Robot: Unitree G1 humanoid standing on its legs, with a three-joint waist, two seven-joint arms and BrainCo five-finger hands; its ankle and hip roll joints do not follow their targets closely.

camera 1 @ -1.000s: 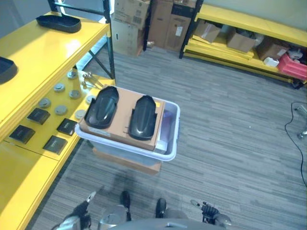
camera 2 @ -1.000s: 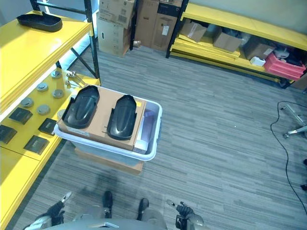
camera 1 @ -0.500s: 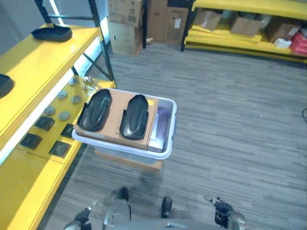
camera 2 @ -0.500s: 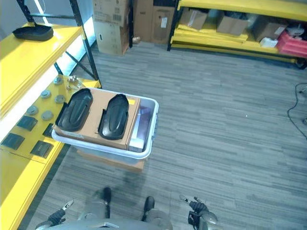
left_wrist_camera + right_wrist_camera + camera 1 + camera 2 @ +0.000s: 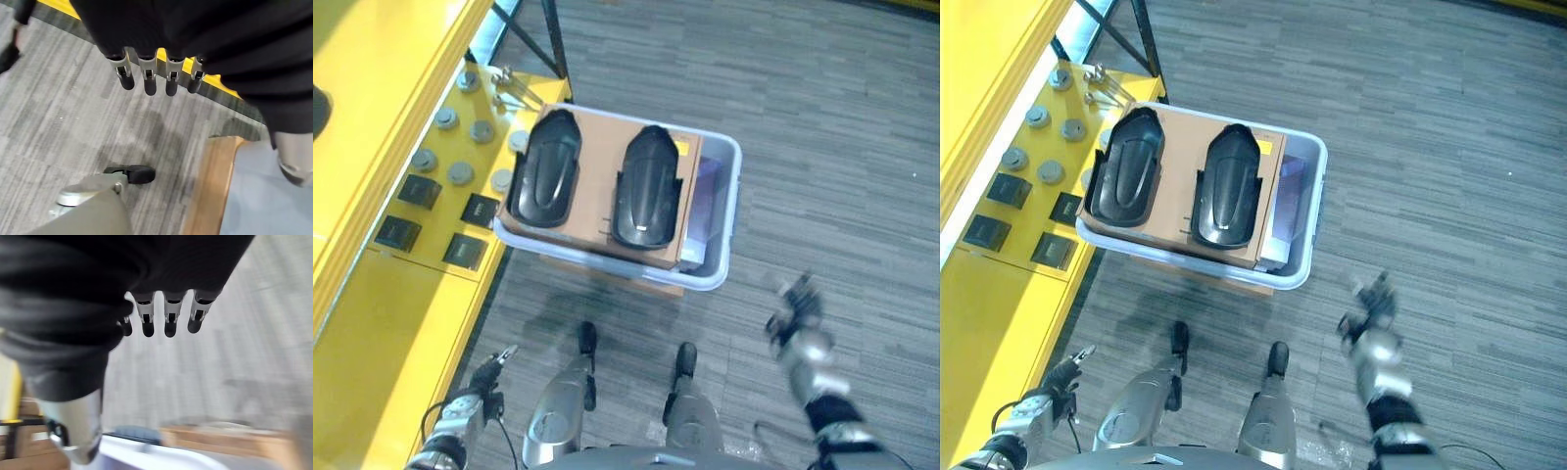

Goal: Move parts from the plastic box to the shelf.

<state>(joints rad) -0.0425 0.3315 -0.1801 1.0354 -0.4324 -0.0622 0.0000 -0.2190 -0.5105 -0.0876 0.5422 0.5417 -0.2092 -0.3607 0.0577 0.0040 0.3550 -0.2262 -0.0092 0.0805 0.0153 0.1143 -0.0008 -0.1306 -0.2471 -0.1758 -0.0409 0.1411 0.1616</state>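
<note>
Both black parts (image 5: 546,180) sit on the cardboard in the box (image 5: 724,230) beside the shelf (image 5: 372,323), and with the right hand (image 5: 793,305) and left hand (image 5: 484,377) relaxed, holding nothing, a sloppy one-handed grab could probably tip one off.

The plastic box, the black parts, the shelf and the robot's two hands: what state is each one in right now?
Plastic box: open-topped, holding a cardboard box.
Two black parts: lying side by side on the cardboard, untouched.
Shelf: small round and square pieces laid out on it.
Left hand: open, empty.
Right hand: open, empty.
</note>
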